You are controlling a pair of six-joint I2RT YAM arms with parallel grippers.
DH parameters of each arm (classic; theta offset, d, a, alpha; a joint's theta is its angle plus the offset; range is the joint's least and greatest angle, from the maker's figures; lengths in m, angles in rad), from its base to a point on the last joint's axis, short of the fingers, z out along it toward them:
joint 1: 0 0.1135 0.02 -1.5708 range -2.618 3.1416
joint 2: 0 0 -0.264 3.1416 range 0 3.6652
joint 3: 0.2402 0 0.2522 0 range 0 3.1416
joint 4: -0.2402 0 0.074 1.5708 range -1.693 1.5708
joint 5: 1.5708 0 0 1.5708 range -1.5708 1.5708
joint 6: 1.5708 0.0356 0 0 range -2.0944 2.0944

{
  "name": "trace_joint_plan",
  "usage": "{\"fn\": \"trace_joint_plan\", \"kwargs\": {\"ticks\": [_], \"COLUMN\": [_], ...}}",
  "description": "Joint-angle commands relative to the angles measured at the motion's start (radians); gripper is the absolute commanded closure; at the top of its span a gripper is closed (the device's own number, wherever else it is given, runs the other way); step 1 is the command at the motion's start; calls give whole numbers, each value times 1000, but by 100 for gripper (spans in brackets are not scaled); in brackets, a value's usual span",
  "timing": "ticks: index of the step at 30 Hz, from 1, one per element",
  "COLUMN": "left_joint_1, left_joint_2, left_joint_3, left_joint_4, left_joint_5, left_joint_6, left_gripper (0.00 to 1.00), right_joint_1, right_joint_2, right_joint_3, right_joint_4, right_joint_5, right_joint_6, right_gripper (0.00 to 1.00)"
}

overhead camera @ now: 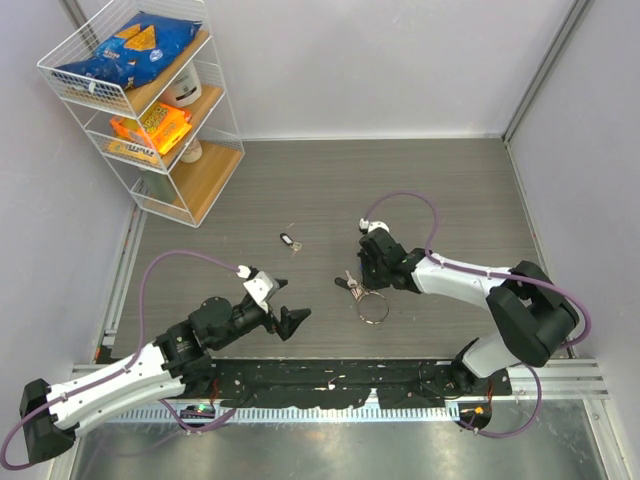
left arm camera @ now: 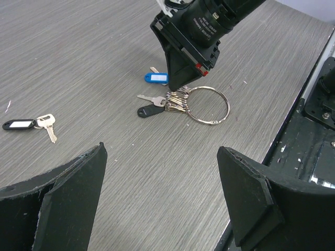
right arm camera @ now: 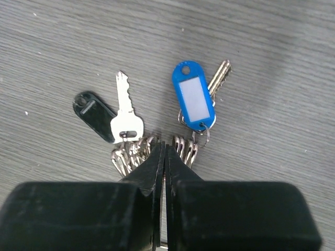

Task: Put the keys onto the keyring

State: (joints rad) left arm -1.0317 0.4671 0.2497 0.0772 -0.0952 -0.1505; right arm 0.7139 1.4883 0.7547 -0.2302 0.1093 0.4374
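Silvery keys (right arm camera: 127, 117), blue tag (right arm camera: 193, 102), grey streaked table (right arm camera: 272, 36)

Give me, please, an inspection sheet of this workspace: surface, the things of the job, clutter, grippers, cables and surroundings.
Surface: grey wood-grain table; no spill seen.
Job's things: keyring lies flat with a bunch of small metal clips on it, a blue tag and a black tag at the bunch. One loose key, with its own dark tag, lies apart and is not on the ring.
Clutter: nothing seen.
Grippers: left gripper open, empty, away from the keys. Right gripper shut, tips at the bunch; whether it pinches the wire cannot be told.
Cables: purple cables loop along each arm.
Surroundings: wire shelf with snack bags at far left; plain walls.
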Motion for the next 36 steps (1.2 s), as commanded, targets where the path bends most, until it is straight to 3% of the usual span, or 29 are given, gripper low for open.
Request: {"fn": "trace_joint_plan", "kwargs": {"ticks": [1,7,8,9,10,12,13,27,33,36], "left_joint_1": [5,5,4,4,4,5,5,4,5,5], "left_joint_2": [5,13,16,18,19,19,19,38,38,28], "left_joint_3": [3,3,5,6,6,8,8,11,13,10], "left_joint_4": [35,39,39,38,38,38,36,42,41,41], "left_joint_5": [5,8,8,6,6,8,9,18,22,20], "left_joint_6": [-8,-9,-9,-9,-9,-9,-9,-9,-9,-11], "left_gripper": [8,8,8,8,8,8,8,8,8,8], "right_joint_1": [-2,-4,-2,1,-1,-1,-1,36,68,70], "right_joint_2": [-3,-2,-6,-10,-20,-54,-66,-304,-278,-247], "right_joint_3": [-24,-63,-71,-77,-90,-118,-130,-97,-19,1], "right_joint_4": [32,55,60,68,72,91,110,-8,-58,-58], "right_joint_5": [39,29,20,13,0,-6,-10,49,27,17], "right_joint_6": [15,26,29,32,34,43,47,41,8,-20], "right_gripper": [94,94,71,56,32,10,4,5,0,9]}}
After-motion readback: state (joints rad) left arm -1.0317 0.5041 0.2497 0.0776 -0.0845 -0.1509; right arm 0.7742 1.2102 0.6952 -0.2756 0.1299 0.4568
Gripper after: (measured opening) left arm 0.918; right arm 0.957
